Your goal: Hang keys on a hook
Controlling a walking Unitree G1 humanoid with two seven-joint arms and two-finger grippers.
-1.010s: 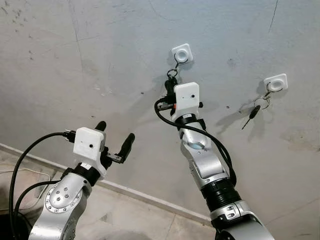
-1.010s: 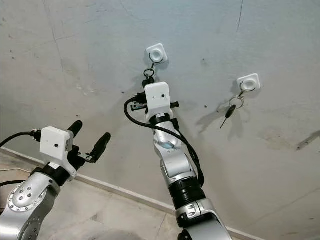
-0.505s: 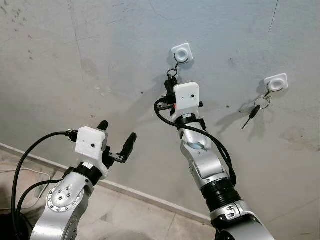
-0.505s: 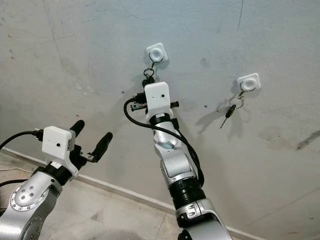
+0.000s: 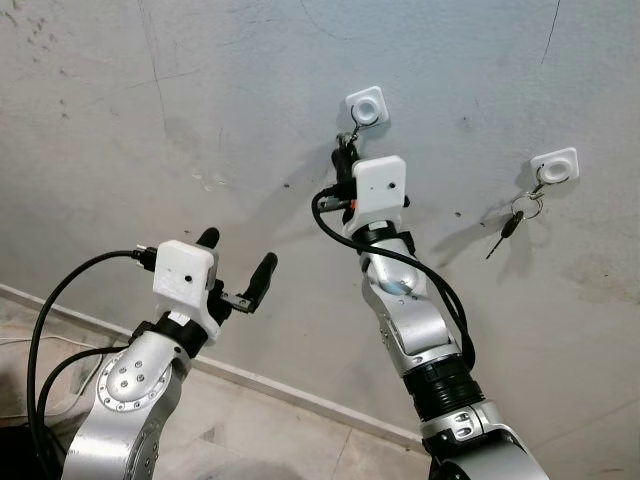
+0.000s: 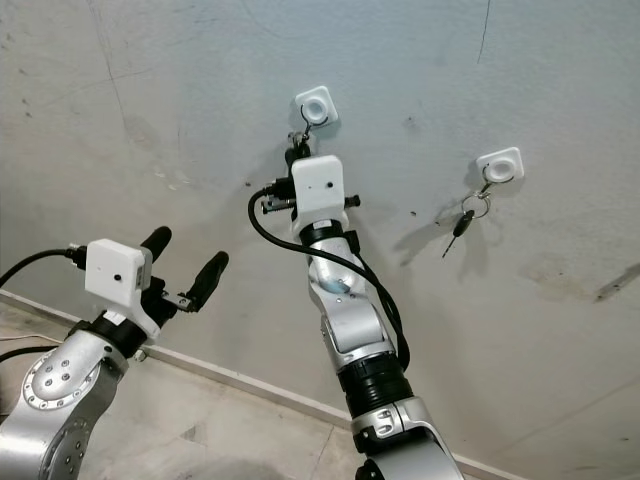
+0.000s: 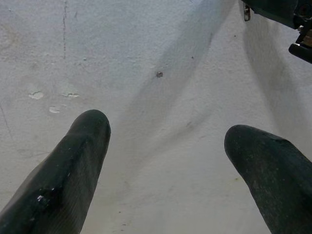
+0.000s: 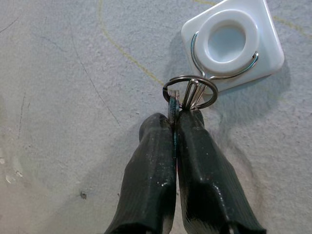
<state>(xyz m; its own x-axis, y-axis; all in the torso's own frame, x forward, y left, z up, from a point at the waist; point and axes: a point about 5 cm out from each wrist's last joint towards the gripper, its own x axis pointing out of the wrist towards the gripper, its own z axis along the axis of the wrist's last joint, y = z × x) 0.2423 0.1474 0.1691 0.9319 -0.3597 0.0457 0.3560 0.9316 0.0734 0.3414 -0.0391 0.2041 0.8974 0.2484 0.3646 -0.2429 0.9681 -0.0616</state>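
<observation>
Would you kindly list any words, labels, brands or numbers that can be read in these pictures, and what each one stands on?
None can be read: the two white hooks, the white wrist camera housings, the key in the right gripper and the hanging keys bear no legible text.
The grey wall shows only cracks and stains.

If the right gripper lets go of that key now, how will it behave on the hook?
Probably stays: the key ring already loops the wire hook. The key, pinched edge-on by the right gripper, looks thin and light; it would likely swing, then dangle.
</observation>
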